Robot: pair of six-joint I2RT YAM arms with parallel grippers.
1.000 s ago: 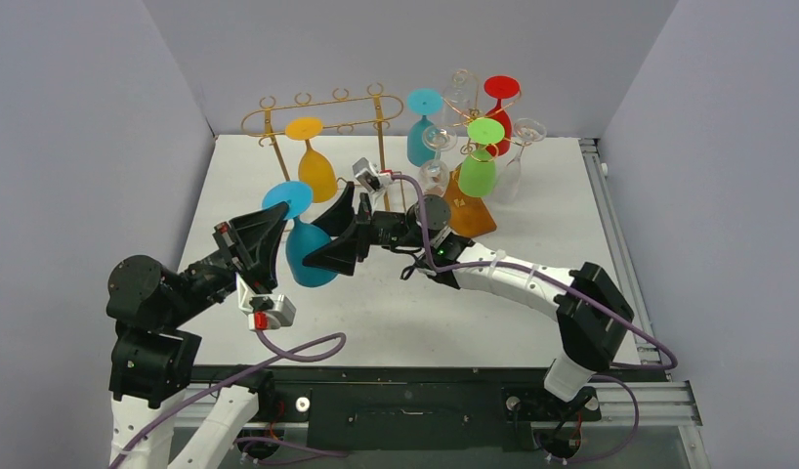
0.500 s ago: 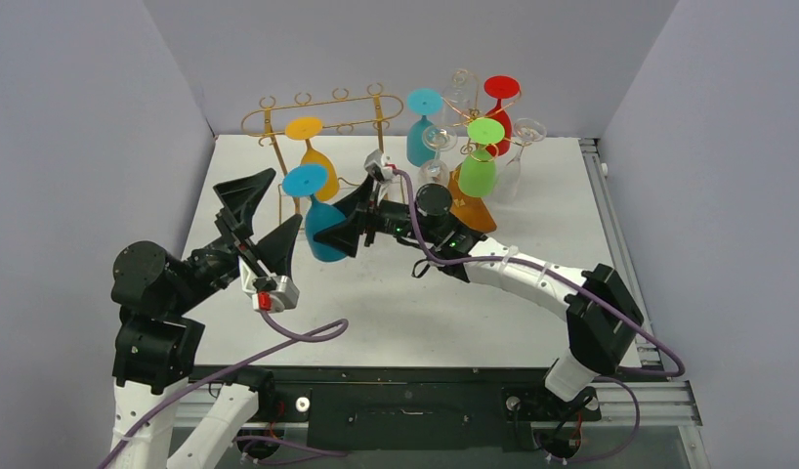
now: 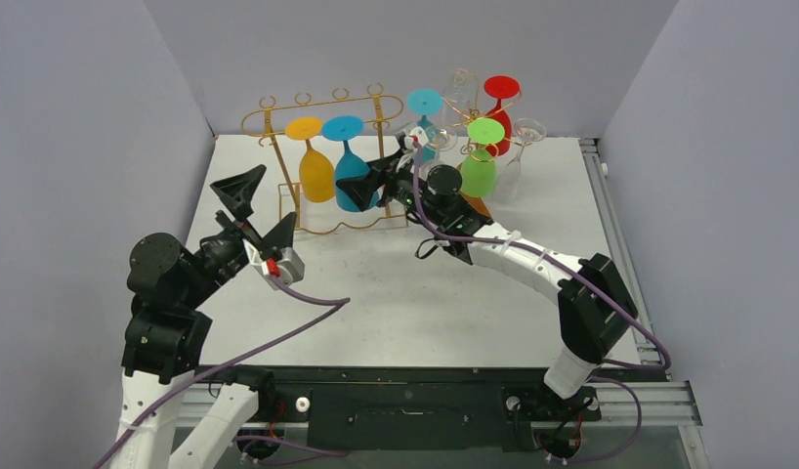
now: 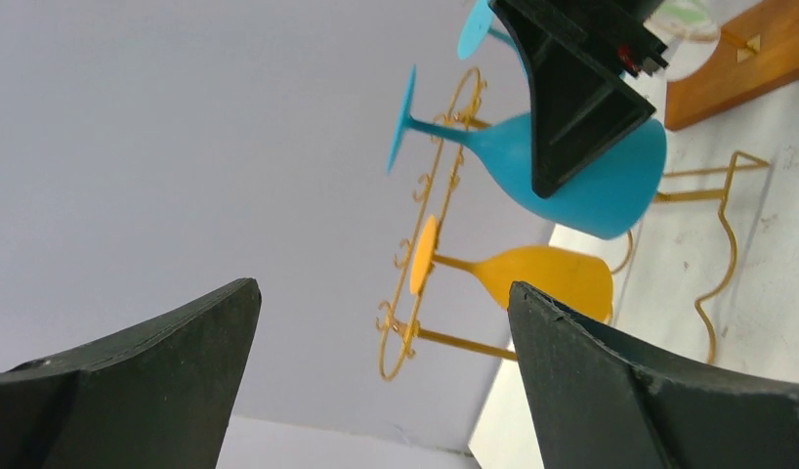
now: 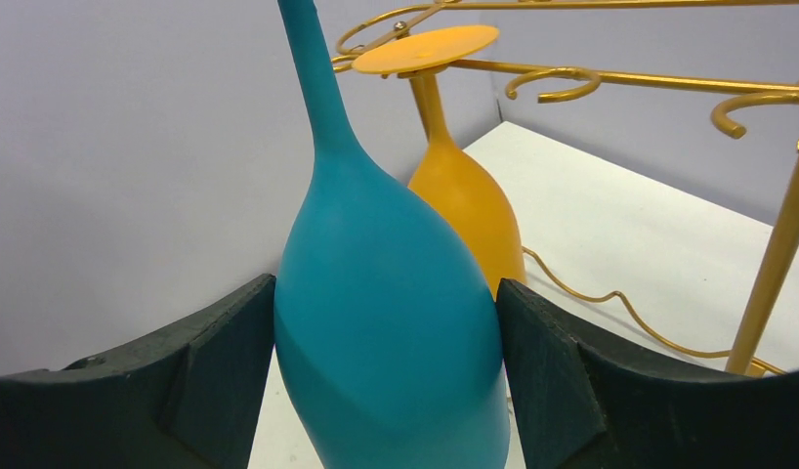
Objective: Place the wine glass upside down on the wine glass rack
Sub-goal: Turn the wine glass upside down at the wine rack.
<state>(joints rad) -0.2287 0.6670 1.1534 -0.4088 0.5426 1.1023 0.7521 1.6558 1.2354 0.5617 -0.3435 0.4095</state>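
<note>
Right gripper (image 3: 368,179) clamps an upturned blue wine glass (image 3: 352,193) at the gold rack (image 3: 322,103) beside an orange glass (image 3: 316,176); left gripper (image 3: 259,210) gapes empty.

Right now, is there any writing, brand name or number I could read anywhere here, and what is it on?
No text here can be read.
wooden base: a small gold mark, too small to make out.
blue glass and gold rack: no writing visible.

The left arm (image 3: 161,278) and right arm (image 3: 518,264) pair matte black joint housings with white links, end in black wedge-shaped fingers (image 3: 241,186), and carry purple cables (image 3: 343,303) running toward six o'clock, one white wrist block (image 3: 284,262) red-marked.
</note>
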